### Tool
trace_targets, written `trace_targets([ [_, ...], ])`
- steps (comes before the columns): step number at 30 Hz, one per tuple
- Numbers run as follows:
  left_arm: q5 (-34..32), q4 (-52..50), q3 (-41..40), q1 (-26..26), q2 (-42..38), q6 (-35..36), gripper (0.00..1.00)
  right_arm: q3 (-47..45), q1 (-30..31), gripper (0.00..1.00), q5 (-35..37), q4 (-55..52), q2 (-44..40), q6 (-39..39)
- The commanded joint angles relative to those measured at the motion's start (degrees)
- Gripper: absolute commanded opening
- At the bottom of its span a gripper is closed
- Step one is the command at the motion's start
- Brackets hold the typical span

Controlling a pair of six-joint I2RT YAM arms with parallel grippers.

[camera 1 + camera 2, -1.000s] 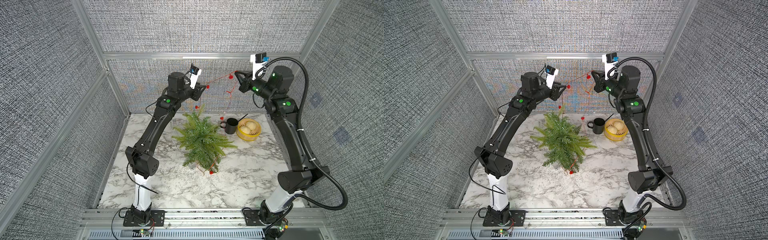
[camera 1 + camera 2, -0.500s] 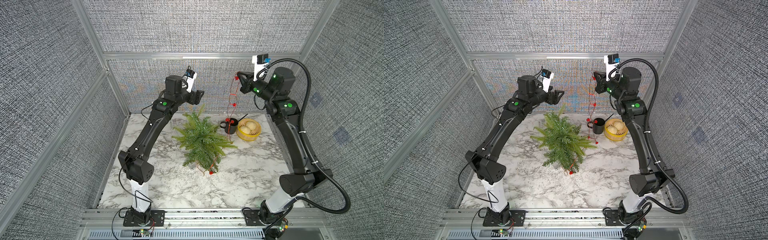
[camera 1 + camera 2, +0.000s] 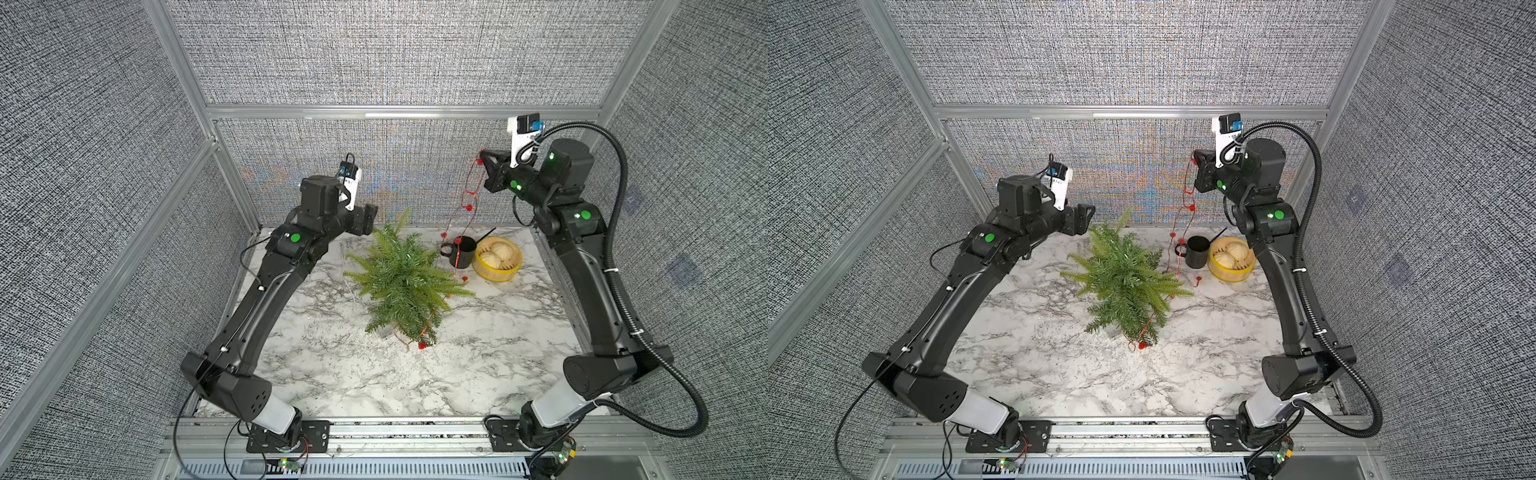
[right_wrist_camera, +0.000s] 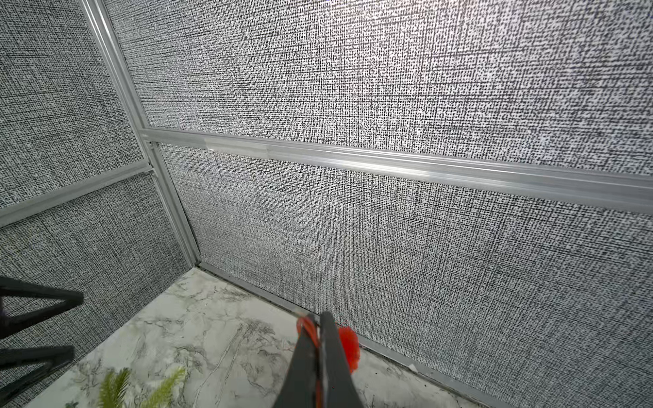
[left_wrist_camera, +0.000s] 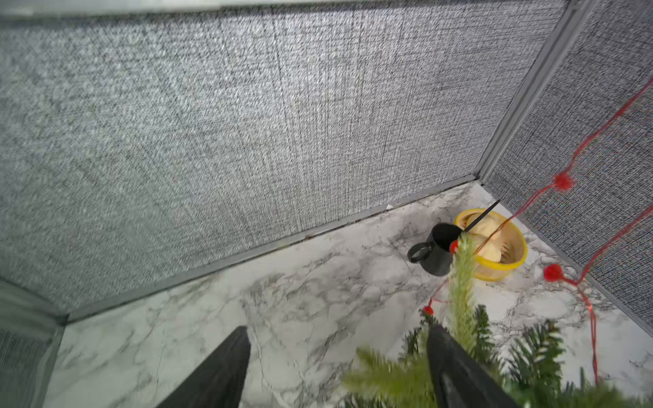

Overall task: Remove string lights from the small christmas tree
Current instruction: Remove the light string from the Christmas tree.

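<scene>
Left gripper [image 5: 335, 335] just released (jaws spread); right gripper [image 4: 316, 325] alone pinches the string lights [image 3: 467, 195], still snagged in the small christmas tree [image 3: 401, 278].

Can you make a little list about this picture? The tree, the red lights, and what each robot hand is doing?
right hand: raised high, shut on the string lights
left hand: open, empty, beside the treetop
string lights: hanging past the black mug, some wire in the small christmas tree
small christmas tree: standing on the marble table
nearby: yellow basket holding buns
</scene>
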Motion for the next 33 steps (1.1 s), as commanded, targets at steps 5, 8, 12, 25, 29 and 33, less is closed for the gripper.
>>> trace_targets([
  [5,-1.76,-4.02,-18.07,-0.06,-14.74,-11.91,0.77,0.1,-0.04,0.0,1.35,-1.62,-1.05,-1.99],
  [8,2.43,-2.7,-27.52,-0.15,-21.61,-17.28,0.75,0.03,-0.01,0.0,2.04,-2.46,-1.11,-2.87],
  [12,7.26,-3.63,-34.59,-0.41,-26.68,-19.28,0.71,0.33,-0.02,0.0,2.25,-3.08,-0.95,-3.27],
  [25,16.36,0.04,-54.68,-1.07,-36.52,-31.16,0.61,0.46,0.07,0.0,3.57,-6.14,-2.74,-3.53],
  [29,18.48,3.14,-58.03,-2.08,-35.37,-33.36,0.6,0.26,0.35,0.0,4.01,-7.68,-4.44,-3.87],
  [33,19.34,5.6,-59.39,-2.46,-34.18,-33.36,0.6,-0.34,0.55,0.0,5.16,-8.6,-6.51,-4.58],
])
